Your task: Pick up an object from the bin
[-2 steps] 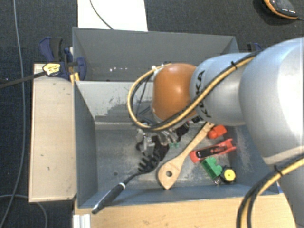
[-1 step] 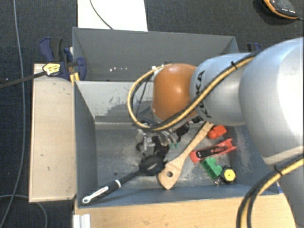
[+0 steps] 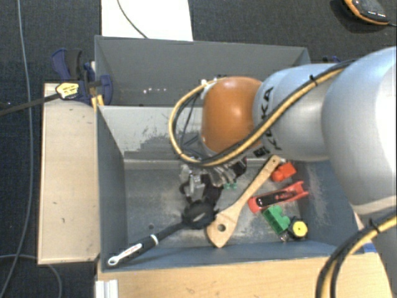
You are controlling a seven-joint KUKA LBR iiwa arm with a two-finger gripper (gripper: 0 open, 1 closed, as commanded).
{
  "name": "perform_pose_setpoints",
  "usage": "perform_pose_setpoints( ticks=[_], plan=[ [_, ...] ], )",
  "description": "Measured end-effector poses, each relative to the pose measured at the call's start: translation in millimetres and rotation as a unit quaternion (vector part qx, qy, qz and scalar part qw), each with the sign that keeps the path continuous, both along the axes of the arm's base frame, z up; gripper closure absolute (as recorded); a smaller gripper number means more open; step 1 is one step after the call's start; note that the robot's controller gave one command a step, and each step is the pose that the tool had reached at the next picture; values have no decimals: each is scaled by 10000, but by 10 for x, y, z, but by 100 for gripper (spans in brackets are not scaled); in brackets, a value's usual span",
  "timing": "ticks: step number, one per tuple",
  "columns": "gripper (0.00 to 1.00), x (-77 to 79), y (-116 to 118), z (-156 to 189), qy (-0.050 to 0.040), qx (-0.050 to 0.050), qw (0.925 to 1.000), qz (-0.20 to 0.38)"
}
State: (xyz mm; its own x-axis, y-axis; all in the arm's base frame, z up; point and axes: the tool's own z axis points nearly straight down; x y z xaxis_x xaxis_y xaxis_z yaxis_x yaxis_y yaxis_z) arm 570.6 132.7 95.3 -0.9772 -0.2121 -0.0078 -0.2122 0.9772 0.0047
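Black long-handled utensil (image 3: 162, 231) lies just below fingers (image 3: 196, 187), round head nearest them, handle running away to lower left, silver tip at far end. Fingers sit under orange wrist cover; gap between them cannot be told, nothing seen held.

Wooden spoon (image 3: 242, 200) just right of fingers, its bowl close beside utensil head. Red, green and yellow pieces further right, heaped.

Judged: utensil stiff, fairly light, smooth and likely slippery. Long handle will tip if taken at head. Best hold judged across the handle near its middle, clear of spoon.
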Motion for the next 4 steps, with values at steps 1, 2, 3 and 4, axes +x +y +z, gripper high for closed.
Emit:
perform_pose_setpoints(
  ticks=[1, 2, 3, 4],
  plan=[
    [100, 9, 1, 250, -12, 1, 10000, -3],
    [100, 7, 0, 491, -6, 1, 10000, -13],
    [100, 17, 1, 710, -27, 3, 10000, -15],
    [100, 26, 3, 811, -52, 11, 10000, -24]
  ],
)
